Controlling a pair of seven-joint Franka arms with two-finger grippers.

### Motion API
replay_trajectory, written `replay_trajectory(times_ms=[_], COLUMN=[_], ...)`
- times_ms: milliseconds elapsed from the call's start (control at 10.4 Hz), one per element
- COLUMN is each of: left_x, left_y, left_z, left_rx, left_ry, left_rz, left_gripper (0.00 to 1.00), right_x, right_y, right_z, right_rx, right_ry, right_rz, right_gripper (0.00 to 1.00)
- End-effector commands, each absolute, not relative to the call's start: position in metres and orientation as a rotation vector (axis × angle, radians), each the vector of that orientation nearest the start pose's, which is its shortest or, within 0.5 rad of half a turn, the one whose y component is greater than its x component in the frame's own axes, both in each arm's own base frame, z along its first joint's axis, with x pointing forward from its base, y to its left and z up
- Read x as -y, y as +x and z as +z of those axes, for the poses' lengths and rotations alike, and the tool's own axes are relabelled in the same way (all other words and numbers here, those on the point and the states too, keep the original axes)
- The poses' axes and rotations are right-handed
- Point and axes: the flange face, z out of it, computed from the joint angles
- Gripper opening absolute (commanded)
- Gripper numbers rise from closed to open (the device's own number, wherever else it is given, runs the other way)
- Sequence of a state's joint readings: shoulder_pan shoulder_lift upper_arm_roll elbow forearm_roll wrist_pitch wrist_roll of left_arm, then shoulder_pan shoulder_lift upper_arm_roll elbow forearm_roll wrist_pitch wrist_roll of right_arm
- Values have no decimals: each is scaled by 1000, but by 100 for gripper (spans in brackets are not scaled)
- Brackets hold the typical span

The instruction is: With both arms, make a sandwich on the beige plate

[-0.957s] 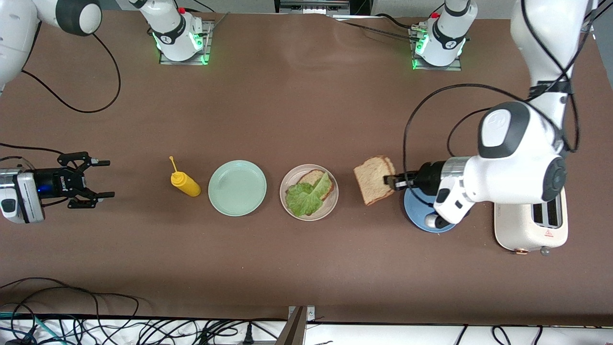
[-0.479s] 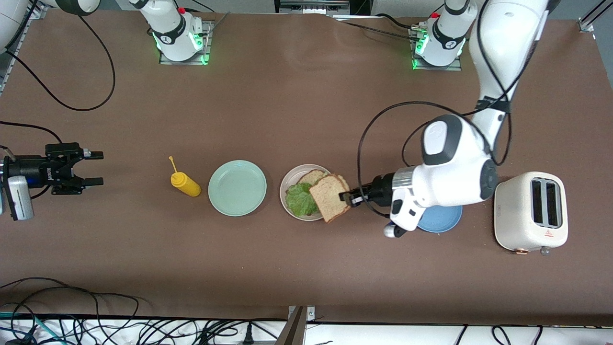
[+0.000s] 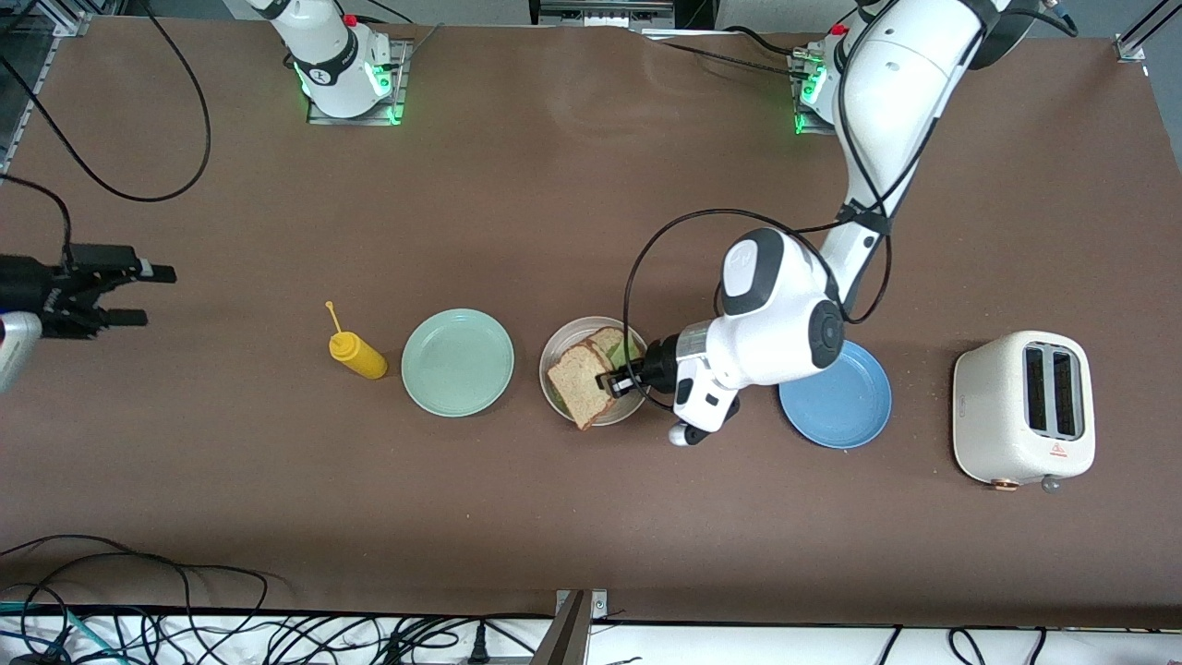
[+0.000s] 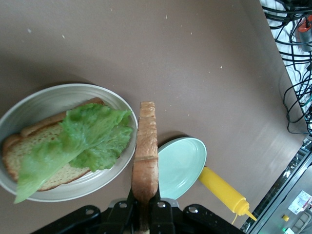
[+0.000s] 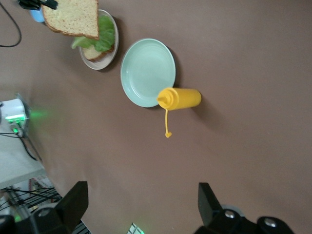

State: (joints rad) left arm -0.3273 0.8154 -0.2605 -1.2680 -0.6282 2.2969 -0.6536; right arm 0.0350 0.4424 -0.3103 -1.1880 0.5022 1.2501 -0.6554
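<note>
Front view: left jaws [image 3: 613, 381] clamped tight on one edge of a bread slice [image 3: 578, 380], held tilted above the beige plate [image 3: 557, 346]. Right jaws [image 3: 138, 296] spread wide, holding nothing, waiting in the air at the right arm's end of the worktop [image 3: 554, 203]. Beige plate near the middle of the worktop's length, closer to the edge nearest the camera than to the edge where the bases stand. On that plate, partly covered by the held slice, a second bread slice [image 3: 608, 340] with a little lettuce [image 3: 630, 352] showing. Beside the beige plate toward the right arm's end, a mint-green plate [image 3: 457, 362], then a yellow squeeze bottle [image 3: 356, 353] standing upright. Toward the left arm's end, a blue plate [image 3: 836, 397] and a white toaster [image 3: 1023, 409] close to that end's edge.

Left wrist view: held slice [image 4: 146, 151] seen edge-on, pinched between the black fingers [image 4: 158, 210], apart from the food below. Lettuce leaf [image 4: 78, 144] draped over the lower slice [image 4: 36, 146] in the beige plate [image 4: 58, 95]. Mint-green plate [image 4: 181, 165] and yellow bottle [image 4: 225, 191] past the held slice.

Right wrist view: two black fingers [image 5: 73, 202] set far apart, empty. Held slice [image 5: 72, 17] above the lettuce [image 5: 103, 38] and beige plate [image 5: 108, 61]; mint-green plate [image 5: 147, 72] with the yellow bottle [image 5: 179, 98] just beside it.
</note>
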Motion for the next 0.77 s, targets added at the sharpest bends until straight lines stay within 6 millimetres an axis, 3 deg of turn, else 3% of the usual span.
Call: replay_trajectory(times_ms=[0,191,383,574,670], left_x=[395,394,392,391,390], left_y=[666,659,655,647,645], left_z=[295,277,269,255,252], left_rx=[-689,-692,-696,-707,-709], left_ry=[2337,2363,2373,2391,2395], left_rz=[-284,-312,-327,-371,-380], left_gripper=[0,0,0,22,47], right_x=[53,45,13,0,0], right_y=[598,569,536,529,537], right_z=[546,548,558,570,576], right_rx=[472,350,155,124,115], right_ry=[-2767,-2928,-3052,-3136,-3141], right_rz=[289,304,240,90,-23], right_gripper=[100,100,100,100,100])
